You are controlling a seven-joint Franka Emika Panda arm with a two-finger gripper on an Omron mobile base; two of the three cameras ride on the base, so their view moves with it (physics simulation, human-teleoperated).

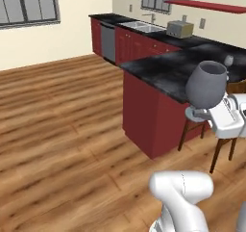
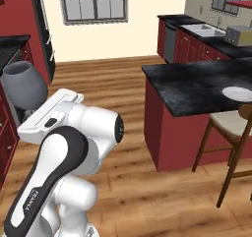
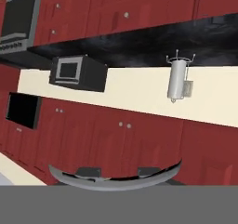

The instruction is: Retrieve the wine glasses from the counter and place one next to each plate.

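Observation:
My gripper (image 1: 198, 112) is shut on the stem of a grey translucent wine glass (image 1: 206, 83), held upright in the air in front of the black marbled counter (image 1: 161, 68). The same wine glass (image 2: 24, 86) stands above my white hand at the left of the right base view. In the hand view the glass's round foot (image 3: 116, 180) curves across the two dark fingertips (image 3: 88, 172). A second small wine glass (image 1: 229, 60) stands on the counter farther back. A plain white plate (image 2: 237, 93) lies near the counter's right edge. The patterned plate is out of view.
A wooden stool (image 2: 230, 128) stands under the counter's overhang. A toaster (image 1: 179, 29) and a sink (image 1: 141, 26) are on the back worktop. Open wood floor (image 1: 62, 130) lies to the left. Dark red cabinets, a microwave (image 3: 76, 72) and a paper towel holder (image 3: 178, 79) appear rolled over in the hand view.

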